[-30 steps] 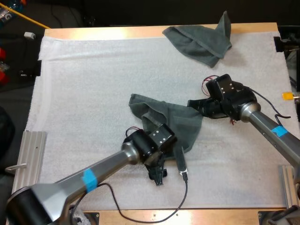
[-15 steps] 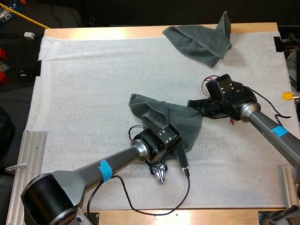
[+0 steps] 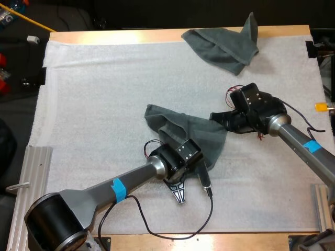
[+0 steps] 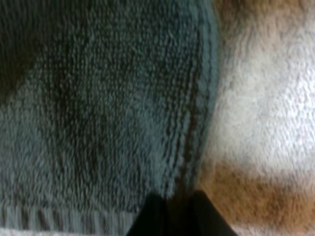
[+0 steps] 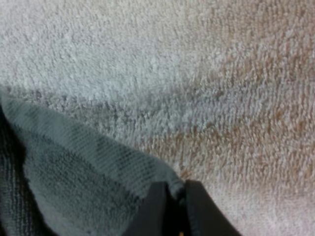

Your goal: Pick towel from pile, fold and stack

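Dark grey-green terry towel (image 3: pixel 194 132), limp and light (no stiffness), wants corner holds; our left gripper (image 4: pixel 173 202) and right gripper (image 5: pixel 176 191) each pinch its hem.

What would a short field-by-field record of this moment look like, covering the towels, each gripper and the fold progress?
towel in work: dark grey-green terry towel, rumpled, in the middle of the white mat
second towel: crumpled dark grey-green towel, at the mat's far edge toward the right, apart from both arms
left gripper: fingers shut on the near corner hem of the towel in work
right gripper: fingers shut on that towel's right corner
fold: not yet made
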Tool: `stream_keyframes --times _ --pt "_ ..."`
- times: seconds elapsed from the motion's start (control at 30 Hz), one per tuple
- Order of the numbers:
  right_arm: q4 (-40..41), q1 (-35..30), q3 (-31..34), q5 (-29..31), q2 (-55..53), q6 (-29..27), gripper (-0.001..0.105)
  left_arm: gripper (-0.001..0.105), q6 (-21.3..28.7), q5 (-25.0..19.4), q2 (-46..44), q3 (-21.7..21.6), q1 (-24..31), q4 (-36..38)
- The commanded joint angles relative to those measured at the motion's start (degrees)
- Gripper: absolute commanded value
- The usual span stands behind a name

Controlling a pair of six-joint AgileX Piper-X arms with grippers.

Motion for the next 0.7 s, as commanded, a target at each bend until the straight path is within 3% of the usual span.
stream_keyframes --times 0.0,0.13,0.3,0.47,0.67 --pt "1.54 0.01 0.0 0.77 -0.6 -1.66 0.0 0.0 -1.49 -0.49 -0.72 -0.3 -0.11 0.07" --pt "2.51 0.01 0.0 -0.75 -1.2 -9.47 0.0 0.0 -1.99 -0.5 -4.72 -0.3 -0.11 2.16" --pt "5.1 0.01 0.0 0.8 -6.09 -9.47 0.0 0.0 -1.99 -0.69 -13.98 -0.3 -0.11 6.06" --pt "11.55 0.01 0.0 9.77 -15.91 -9.22 0.0 0.0 -1.99 -0.98 -26.63 -0.3 -0.11 11.37" --pt "16.75 1.85 0.0 8.53 -27.05 -6.77 0.0 0.0 -1.99 -0.98 -39.02 -4.87 -0.11 13.42"
